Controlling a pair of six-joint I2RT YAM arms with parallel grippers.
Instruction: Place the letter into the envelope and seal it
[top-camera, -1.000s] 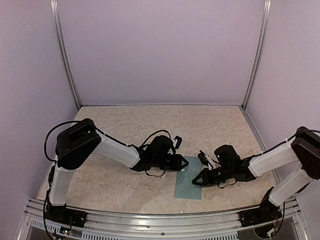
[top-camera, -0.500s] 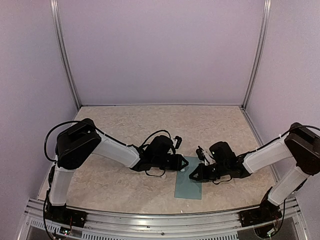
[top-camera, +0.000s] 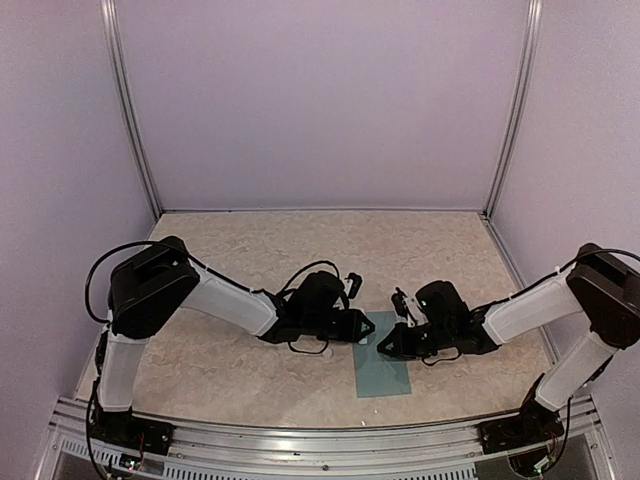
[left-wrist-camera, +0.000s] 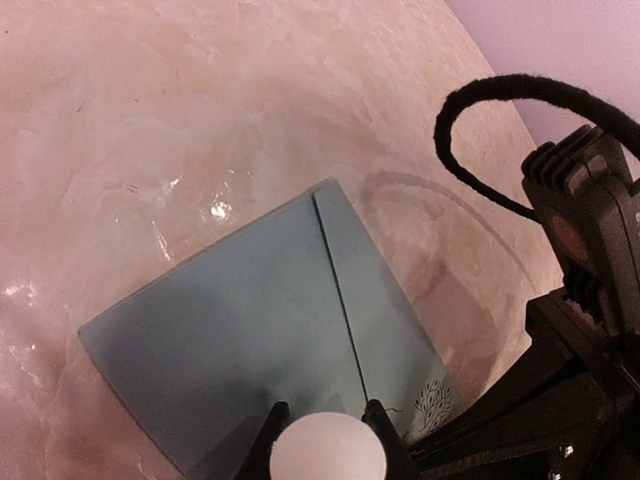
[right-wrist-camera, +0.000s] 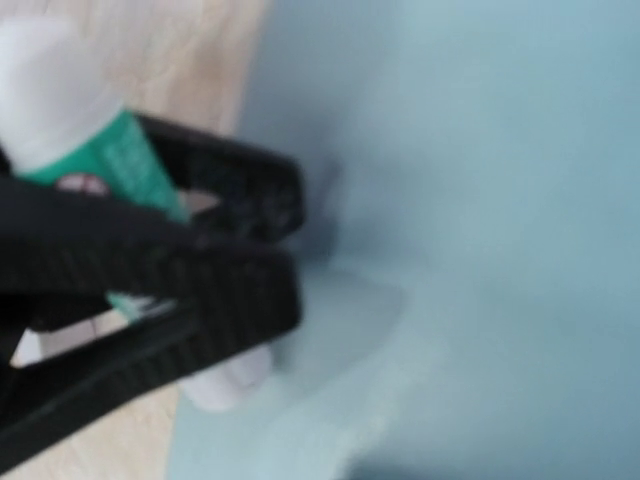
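Resting closed and empty on the envelope (left-wrist-camera: 250, 330) near the table's (top-camera: 250, 250) front edge, the right gripper (top-camera: 384, 349) likely steadies it while the left gripper (left-wrist-camera: 325, 415) clamps a glue stick (left-wrist-camera: 328, 452).

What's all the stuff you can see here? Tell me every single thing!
muted teal paper envelope: one, teal, flat on the table near the front, between the two arms.
small white-and-green glue stick: one, white with a green label, clamped in the left fingers at the envelope's edge.
beige marbled table: one, beige, under everything.
pale lilac walls: three, lilac, around the table, with silvery posts in the back corners.
left fingers: two, black, shut on the glue stick.
right fingers: two, black, shut, low over the envelope facing the left ones.
white-and-black arms: two, reaching in from left and right.
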